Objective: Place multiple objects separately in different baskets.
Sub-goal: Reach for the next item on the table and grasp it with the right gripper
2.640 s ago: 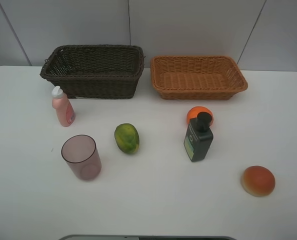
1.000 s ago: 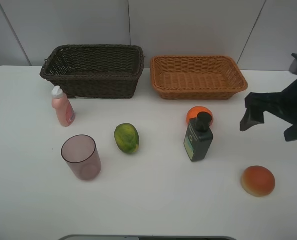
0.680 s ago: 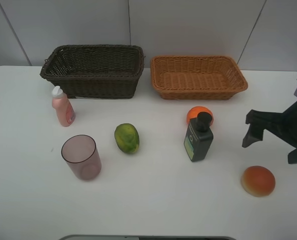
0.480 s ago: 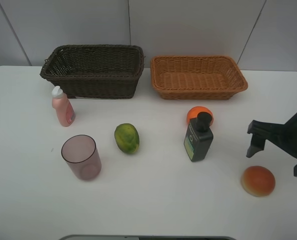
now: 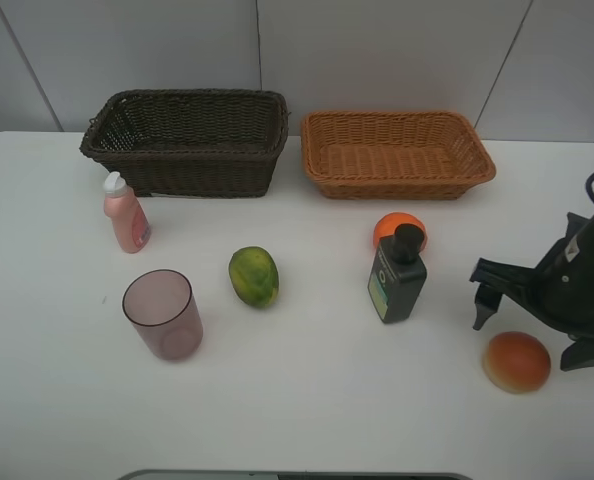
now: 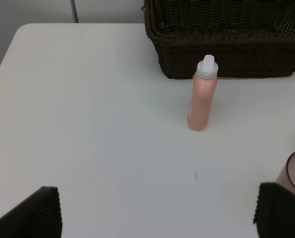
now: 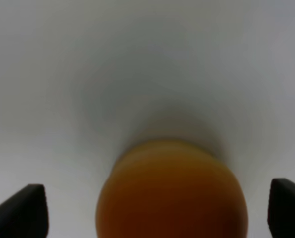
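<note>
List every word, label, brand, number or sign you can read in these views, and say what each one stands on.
No text can be read in any view.
dark green bottle: a lighter green label on its front with pale marks, too small to read.
pink bottle: no print shows on it in the high view or the left wrist view.
Nothing else in view shows any lettering.

The exterior camera sits high over the near edge of the bench [image 5: 297, 420] and looks down toward the far edge, taking in nearly the full width. The left wrist camera looks from farther off across the left side toward the far edge, sharing the pink bottle [image 6: 203, 94] and dark basket [image 6: 227, 39] with the exterior view. The right wrist camera hangs very close over the blurred red-orange fruit [image 7: 172, 193], which the exterior view shows near the right edge.
</note>
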Robot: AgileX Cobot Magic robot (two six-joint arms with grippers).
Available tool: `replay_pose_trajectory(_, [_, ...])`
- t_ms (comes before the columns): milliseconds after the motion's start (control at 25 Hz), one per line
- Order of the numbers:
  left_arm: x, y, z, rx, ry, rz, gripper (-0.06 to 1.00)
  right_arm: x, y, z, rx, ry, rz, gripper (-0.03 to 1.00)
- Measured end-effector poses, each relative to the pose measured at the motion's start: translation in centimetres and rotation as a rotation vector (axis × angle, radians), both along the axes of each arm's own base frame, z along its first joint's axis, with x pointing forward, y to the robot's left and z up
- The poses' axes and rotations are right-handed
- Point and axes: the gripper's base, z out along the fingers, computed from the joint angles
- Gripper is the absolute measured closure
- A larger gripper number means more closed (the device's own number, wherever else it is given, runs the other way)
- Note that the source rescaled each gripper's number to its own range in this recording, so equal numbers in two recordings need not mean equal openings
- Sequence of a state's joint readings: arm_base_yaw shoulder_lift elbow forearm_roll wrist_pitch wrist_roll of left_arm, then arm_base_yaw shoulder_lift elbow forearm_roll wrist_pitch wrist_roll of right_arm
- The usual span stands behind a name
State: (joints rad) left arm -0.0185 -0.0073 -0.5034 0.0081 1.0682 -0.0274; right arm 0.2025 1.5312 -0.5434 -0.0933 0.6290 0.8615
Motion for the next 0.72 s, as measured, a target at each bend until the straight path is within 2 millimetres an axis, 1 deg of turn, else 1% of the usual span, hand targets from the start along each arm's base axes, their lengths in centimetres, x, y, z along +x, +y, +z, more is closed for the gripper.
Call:
replay_pose_trajectory(240, [0.0, 0.0, 0.0, 0.000, 0.000, 0.000, -0.05, 0.2, 0.1, -1.0, -0.003, 0.029, -0.041, 0.10])
replay_pose_trajectory(480, [0.0, 0.0, 0.0, 0.000, 0.000, 0.000, -0.05, 0.2, 0.1, -1.2, -0.002, 0.036, -0.046, 0.10])
replay_pose_trajectory(640, [0.0, 0.0, 0.0, 0.000, 0.000, 0.000, -0.05, 0.2, 0.7, -1.2, 0.015, 0.027, -0.044, 0.10])
replay_pose_trajectory(720, [0.0, 0.0, 0.0, 0.000, 0.000, 0.000, -0.05, 0.3, 0.8, -1.6, 0.018, 0.035, -0.051, 0.10])
